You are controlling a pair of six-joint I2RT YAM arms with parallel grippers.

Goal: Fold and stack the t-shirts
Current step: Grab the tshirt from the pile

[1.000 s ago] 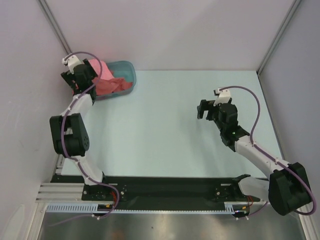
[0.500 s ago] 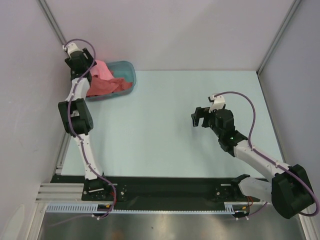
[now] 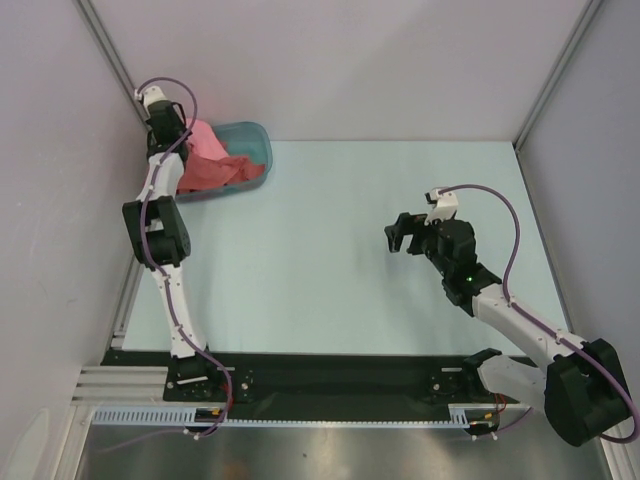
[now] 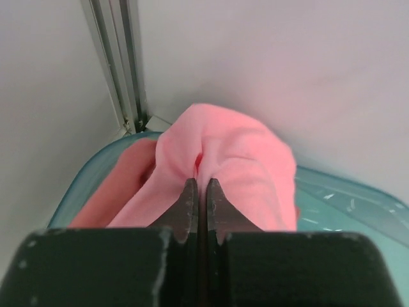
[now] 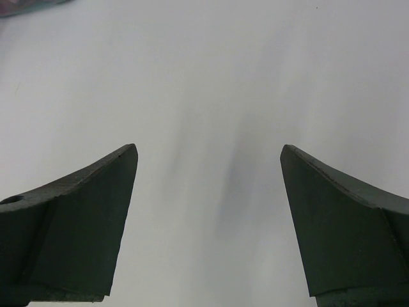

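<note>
Nearest to us, the two arm bases are sitting at the near edge of the pale tabletop [image 3: 330,200]. The right arm is reaching out over the right half of that surface. The right fingers [image 5: 83,217] are standing spread wide apart and holding nothing, with only the tabletop showing between them in the right wrist view.

Farther back, the left arm is stretching up along the left wall towards the far left corner. There the left fingers [image 4: 187,211] are pressing together on a raised fold of the light pink t-shirt [image 4: 243,160], pinching the cloth between their tips. The fold is bulging up beyond the tips, and the rest of that shirt is draping down into the teal tub [image 4: 345,198]. The tub is sitting on the tabletop in the far left corner, close to the wall and the metal post [image 4: 121,64].

The coral-red t-shirt [image 3: 215,172] is lying crumpled in the tub, beside and partly under the pink one, reaching towards the tub's near rim. Both shirts are lying bunched rather than flat.
</note>
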